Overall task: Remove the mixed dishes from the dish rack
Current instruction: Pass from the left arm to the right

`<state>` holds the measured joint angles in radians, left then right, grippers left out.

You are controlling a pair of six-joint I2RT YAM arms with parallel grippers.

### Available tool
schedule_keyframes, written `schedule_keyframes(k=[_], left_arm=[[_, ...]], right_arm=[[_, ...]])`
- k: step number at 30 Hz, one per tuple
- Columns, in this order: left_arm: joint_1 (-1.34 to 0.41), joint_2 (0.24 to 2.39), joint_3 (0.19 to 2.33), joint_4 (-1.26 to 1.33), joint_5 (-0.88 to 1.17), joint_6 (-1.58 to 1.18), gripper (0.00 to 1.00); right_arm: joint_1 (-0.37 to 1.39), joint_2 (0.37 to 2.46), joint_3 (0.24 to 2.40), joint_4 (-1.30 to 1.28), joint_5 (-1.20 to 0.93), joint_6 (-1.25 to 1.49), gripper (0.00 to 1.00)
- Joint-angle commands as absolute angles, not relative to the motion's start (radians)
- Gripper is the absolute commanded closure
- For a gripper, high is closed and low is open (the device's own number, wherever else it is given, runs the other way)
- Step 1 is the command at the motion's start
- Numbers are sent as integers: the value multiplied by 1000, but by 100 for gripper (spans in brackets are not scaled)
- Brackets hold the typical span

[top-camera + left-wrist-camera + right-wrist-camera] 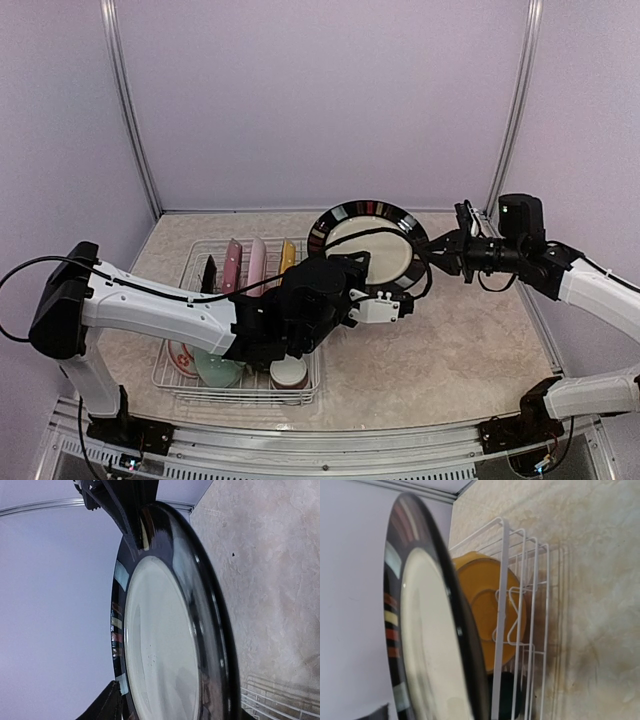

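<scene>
- In the overhead view, the striped plate [372, 248] stood on edge in mid-air at the centre of the frame. It was clear of the rack [170, 377] at lower left and above the table [470, 340].
- The right gripper [437, 252] was at the plate's right-hand rim, its pincer pinched shut on that rim. The left wrist view showed the same clamp at the top of its frame.
- The left gripper [400, 297] sat at the plate's lower edge. Its pincer no longer gripped the rim but stood slack around it.
- We judged this a handover, since the rack lay on the left arm's side and the bare tabletop on the right arm's.
- The upright pose likely matched how plates stood in the dividers, as the yellow plate [487, 595] and pink plates [245, 265] did.
- A cup [288, 372] and a bowl [182, 355] sat at the rack's near end, so we judged most of the unloading not yet done.
</scene>
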<state>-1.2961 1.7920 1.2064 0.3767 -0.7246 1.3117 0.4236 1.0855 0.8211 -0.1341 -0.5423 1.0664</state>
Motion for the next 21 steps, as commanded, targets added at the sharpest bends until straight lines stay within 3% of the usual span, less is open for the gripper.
schedule_keyframes(k=[1,15,21], left_arm=[[-1288,1768,1204,492,-757,1310,41],[-1310,1745,1173,436,-731,1240,2],[-1322,1694,1178,262,-679,1093,1]], right_arm=[[389,1049,802,-67,-524,1051,100],[364,1037,795,35,-535,1112,100],[324,1048,797,72,-551,1124,100]])
